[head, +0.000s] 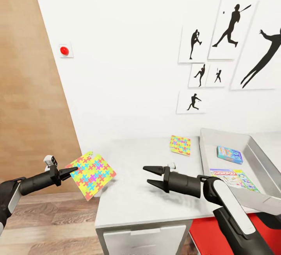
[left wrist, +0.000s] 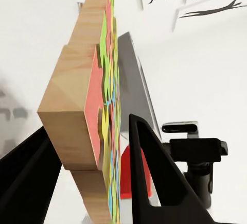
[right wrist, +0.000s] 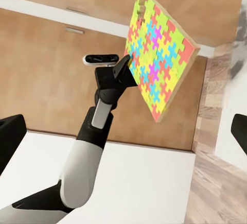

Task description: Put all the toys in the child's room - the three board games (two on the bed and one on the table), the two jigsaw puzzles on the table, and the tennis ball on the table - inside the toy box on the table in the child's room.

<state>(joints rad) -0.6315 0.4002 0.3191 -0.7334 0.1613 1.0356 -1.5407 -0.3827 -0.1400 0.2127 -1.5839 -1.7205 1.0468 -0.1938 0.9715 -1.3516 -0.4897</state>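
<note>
**A:** ok so where's everything sitting right now?

**B:** The left claw (head: 72,170) is clamped on the edge of one jigsaw puzzle (head: 91,175), holding it up in the air just off the left end of the worktop (head: 136,196), over the wood floor (head: 50,223). The puzzle is tilted, coloured face toward the head camera. In the left wrist view you see it edge-on between the two fingers (left wrist: 149,172), with its wooden backing.

**A:** and the right one?

**B:** The right claw (head: 150,176) is over the worktop, fingers spread apart, nothing in it, pointing toward the held puzzle. It's near it but not touching. Its wrist cam looks straight at the puzzle and the left arm, with the brown door (right wrist: 51,80) behind.

**A:** rest of the toys?

**B:** The second puzzle (head: 180,145) lies flat on the worktop near the wall, just beside the left wall of the toy box (head: 206,157). Inside the grey box there's a blue board game (head: 230,154) further back and a white Monopoly box (head: 234,179) nearer the robot, partly hidden by the right arm. Sports silhouette pictures (head: 230,32) hang on the white wall above, plus a red button (head: 64,50) off to the left.
</note>
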